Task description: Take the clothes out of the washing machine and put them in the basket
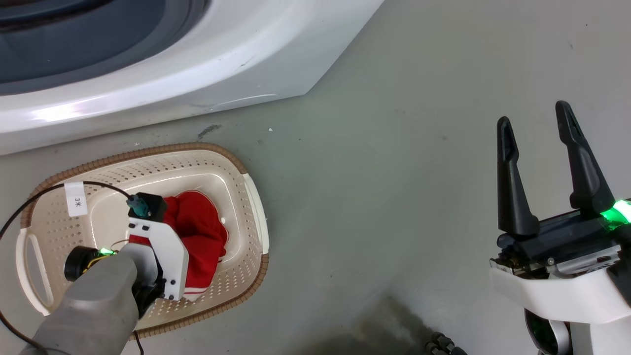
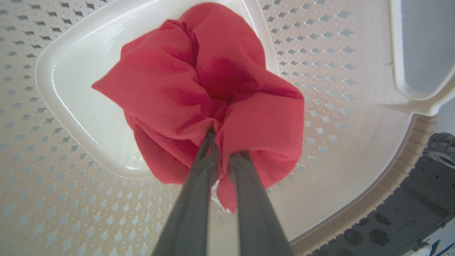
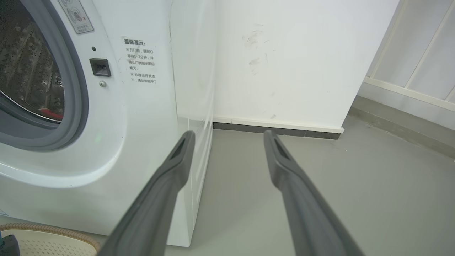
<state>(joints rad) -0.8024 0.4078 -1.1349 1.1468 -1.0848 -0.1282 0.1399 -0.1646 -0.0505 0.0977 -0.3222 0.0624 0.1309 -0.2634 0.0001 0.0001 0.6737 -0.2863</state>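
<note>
Left gripper (image 2: 225, 142): fingers pressed near together, pinching fold of clothes (image 2: 213, 81). Red bundle inside basket (image 2: 337, 71), over its smooth bottom; whether it touches, cannot tell. Basket on floor (image 1: 394, 197), just before washer (image 1: 197, 74). Right gripper (image 1: 533, 114): spread, empty, well apart, over bare floor.
</note>
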